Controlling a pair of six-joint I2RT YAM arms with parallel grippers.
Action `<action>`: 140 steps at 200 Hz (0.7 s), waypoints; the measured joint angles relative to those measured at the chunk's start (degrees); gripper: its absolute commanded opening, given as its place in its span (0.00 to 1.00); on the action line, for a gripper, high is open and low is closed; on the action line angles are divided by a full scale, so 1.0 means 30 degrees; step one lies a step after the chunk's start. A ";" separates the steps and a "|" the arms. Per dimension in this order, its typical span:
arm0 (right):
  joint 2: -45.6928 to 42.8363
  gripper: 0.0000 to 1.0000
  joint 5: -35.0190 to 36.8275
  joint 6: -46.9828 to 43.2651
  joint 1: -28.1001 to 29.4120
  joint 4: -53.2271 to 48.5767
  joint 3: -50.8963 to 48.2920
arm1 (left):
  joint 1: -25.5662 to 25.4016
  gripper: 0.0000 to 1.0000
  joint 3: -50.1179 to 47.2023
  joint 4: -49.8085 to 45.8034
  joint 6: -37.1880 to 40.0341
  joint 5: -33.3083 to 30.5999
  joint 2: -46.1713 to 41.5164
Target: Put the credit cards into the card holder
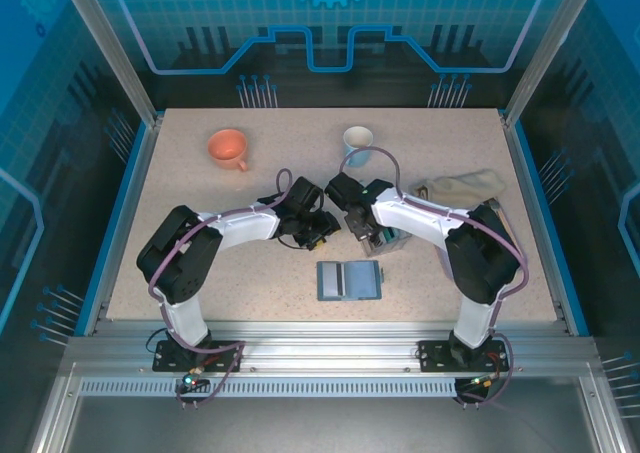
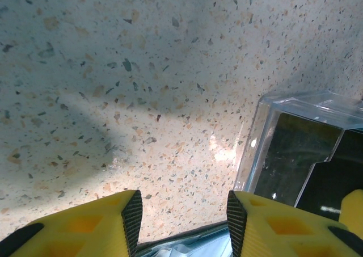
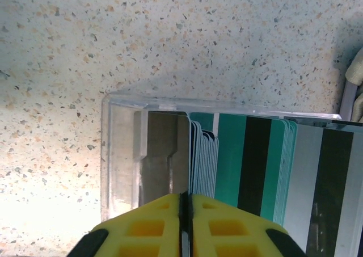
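Top view: the card holder (image 1: pixel 349 281) lies opened flat on the tabletop (image 1: pixel 240 273), centre, toward the near edge, with nothing touching it. Both arms reach in behind it. Your right end effector (image 1: pixel 366 235) is down at the clear rack (image 1: pixel 392 241) just beyond the holder. The left end effector (image 1: pixel 310 229) sits beside it on the left.

Left wrist: the left end effector (image 2: pixel 181 217) is roughly half open, bare tabletop between the pads, holding nothing. The rack corner is off to its right.

Right wrist: pads (image 3: pixel 153 223) are pressed together on a thin dark edge that lines up with the front card (image 3: pixel 188 155) of the credit cards (image 3: pixel 244 166) standing in the rack. I read that as a pinch on one card, by its near edge only.

Risks, my call:
- The grip is shallow, so the card could twist or slip as you lift.
- The neighbouring cards sit tight against it, so a second one may ride up.
- If the card binds, the rack lifts or skids, since nothing holds it down.
- The holder is loose too, and will slide when you push a card into a pocket unless your left end effector pins it.
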 measured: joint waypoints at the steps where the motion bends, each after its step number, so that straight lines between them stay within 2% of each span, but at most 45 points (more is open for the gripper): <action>1: -0.0007 0.08 0.0000 0.0000 0.0000 0.0000 0.0000 | 0.0000 0.46 0.0000 0.0000 0.0000 0.0000 0.0000; 42: -0.0452 0.04 -0.0240 0.0022 -0.0022 -0.0131 0.0000 | 0.0000 0.46 -0.0007 0.0000 0.0000 0.0000 0.0000; 87: -0.1989 0.00 -0.1741 0.0379 -0.0262 -0.0204 -0.0102 | 0.0000 0.47 -0.0474 0.0051 0.0022 0.0007 -0.0729; 116: -0.4568 0.00 -0.4022 0.0874 -0.1158 0.0335 -0.0831 | 0.0000 0.51 -0.1056 0.0692 0.0102 0.0073 -0.1836; 140: -0.7176 0.00 -0.6747 0.1668 -0.2703 0.1392 -0.2178 | 0.0015 0.55 -0.1800 0.1945 0.0124 0.0590 -0.3031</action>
